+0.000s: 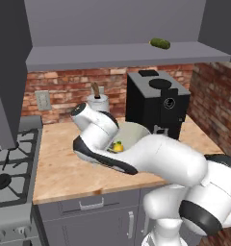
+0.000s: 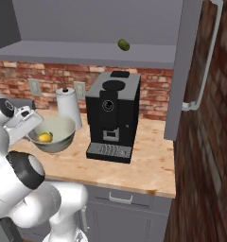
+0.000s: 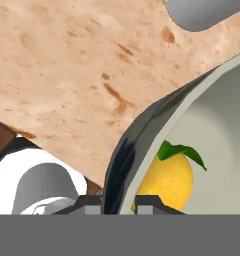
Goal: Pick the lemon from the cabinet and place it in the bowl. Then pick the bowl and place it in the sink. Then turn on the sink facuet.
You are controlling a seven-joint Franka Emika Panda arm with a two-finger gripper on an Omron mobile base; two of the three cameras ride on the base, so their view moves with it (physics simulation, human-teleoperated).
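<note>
On the wooden counter (image 2: 148,163), the bowl (image 3: 192,115) rim stood between the gripper (image 3: 119,202) fingers, apparently grasped, the lemon (image 3: 167,180) just inside.

Bare counter (image 1: 69,168) lies open left of the bowl (image 2: 63,130). Right of it the coffee machine (image 2: 113,116) blocks the way, paper towel roll (image 2: 68,106) just behind, shelf (image 1: 122,55) overhead.

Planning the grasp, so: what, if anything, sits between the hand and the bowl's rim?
Nothing visible: the hand straddles the rim of the bowl, one tip outside, one inside near the lemon.
</note>
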